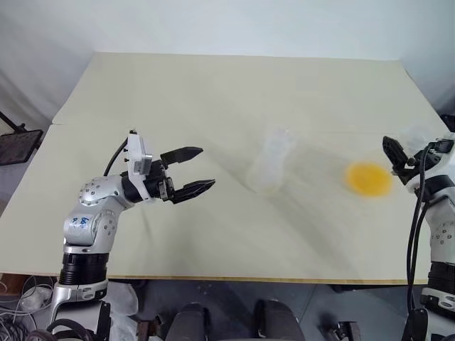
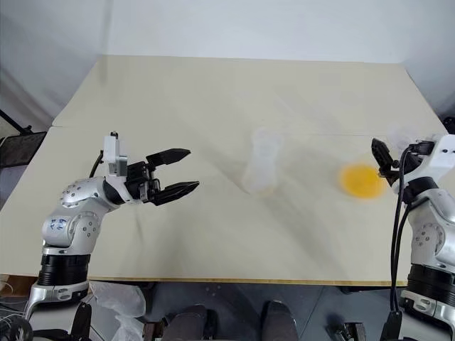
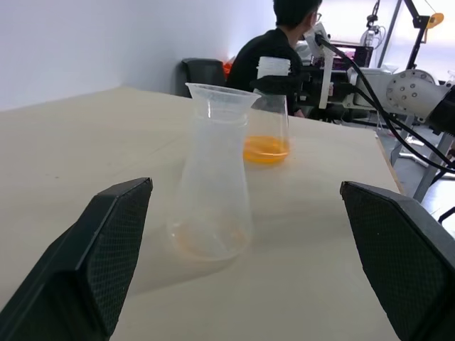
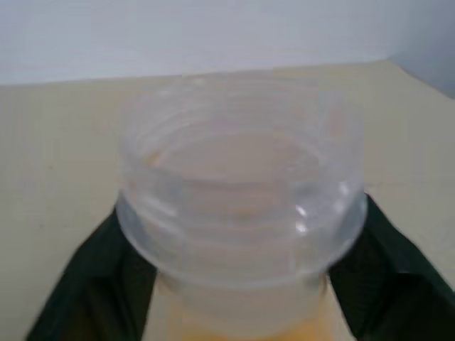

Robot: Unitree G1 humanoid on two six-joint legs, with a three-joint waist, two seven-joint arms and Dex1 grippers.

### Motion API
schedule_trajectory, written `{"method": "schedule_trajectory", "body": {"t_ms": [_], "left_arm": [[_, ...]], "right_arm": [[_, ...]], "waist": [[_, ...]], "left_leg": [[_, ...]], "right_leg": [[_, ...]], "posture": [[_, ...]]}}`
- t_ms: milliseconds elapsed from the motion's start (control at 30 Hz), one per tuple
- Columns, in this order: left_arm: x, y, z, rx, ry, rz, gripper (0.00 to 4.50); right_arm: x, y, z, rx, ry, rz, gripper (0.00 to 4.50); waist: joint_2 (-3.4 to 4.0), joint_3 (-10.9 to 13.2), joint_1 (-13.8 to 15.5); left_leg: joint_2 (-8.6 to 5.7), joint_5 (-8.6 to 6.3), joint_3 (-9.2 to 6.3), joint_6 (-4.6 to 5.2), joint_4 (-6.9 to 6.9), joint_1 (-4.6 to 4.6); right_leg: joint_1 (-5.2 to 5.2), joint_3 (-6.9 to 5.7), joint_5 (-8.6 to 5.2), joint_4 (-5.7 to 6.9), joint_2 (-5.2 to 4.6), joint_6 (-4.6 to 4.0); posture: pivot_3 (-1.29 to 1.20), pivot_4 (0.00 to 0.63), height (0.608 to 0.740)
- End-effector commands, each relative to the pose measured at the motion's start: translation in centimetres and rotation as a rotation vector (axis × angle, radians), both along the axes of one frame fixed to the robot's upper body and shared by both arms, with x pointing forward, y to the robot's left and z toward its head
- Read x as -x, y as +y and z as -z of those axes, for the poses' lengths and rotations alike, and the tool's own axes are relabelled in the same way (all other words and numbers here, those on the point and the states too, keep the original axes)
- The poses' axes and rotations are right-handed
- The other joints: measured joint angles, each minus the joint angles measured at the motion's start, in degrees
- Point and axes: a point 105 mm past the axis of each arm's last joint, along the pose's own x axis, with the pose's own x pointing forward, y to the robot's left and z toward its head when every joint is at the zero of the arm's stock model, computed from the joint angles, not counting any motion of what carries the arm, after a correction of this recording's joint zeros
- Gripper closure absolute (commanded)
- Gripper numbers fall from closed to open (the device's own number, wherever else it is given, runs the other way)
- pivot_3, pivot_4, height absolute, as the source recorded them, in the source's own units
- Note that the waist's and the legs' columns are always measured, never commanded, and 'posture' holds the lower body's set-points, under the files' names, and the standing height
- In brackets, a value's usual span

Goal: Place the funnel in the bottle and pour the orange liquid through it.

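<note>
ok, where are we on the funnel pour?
Done: the funnel appears seated in the bottle. In hand: right gripper closing on the flask neck; orange liquid inside, flask upright on the table. To do: lift and pour. Left gripper open, empty.

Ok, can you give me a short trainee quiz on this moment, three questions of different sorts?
1. True or false: the left tool is closed around the bottle.
2. Which vessel is the right tool closing on? A) the bottle B) the flask with the orange liquid C) a bowl
3. Fill in: the right tool's fingers sit on either side of the flask's ____.
Key: 1 false, it is open and apart from the bottle. 2 B. 3 neck.
</note>
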Motion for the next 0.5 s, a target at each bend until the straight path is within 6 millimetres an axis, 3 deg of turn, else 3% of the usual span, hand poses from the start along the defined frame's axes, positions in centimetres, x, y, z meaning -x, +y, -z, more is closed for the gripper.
{"method": "schedule_trajectory", "body": {"t_ms": [33,167,500], "left_arm": [[0.7,-0.3,-0.8,0.011,-0.042,0.023,0.0],[0.6,-0.2,-0.7,0.011,-0.041,0.021,0.0],[0.2,-0.2,-0.3,0.014,-0.04,0.014,0.0]], "right_arm": [[0.4,-0.3,-1.6,0.041,-0.058,0.005,2.0],[0.4,1.1,-2.4,0.087,-0.08,-0.055,2.0],[-1.1,10.4,-6.6,0.53,-0.175,-0.232,2.0]], "waist": [[0.0,0.0,0.0],[0.0,0.0,0.0],[0.03,0.0,-0.6]], "left_leg": [[0.0,0.0,0.0,0.0,0.0,0.0],[0.0,0.0,0.0,0.0,0.0,-0.01],[0.02,0.0,-0.14,0.0,0.0,0.0]], "right_leg": [[0.0,0.01,0.0,-0.01,0.0,0.0],[0.0,0.01,0.0,-0.01,0.0,0.0],[-0.06,0.04,0.0,0.0,0.01,0.0]], "posture": [[0.0,0.15,0.74],[0.0,0.15,0.74],[0.0,0.15,0.74]]}}
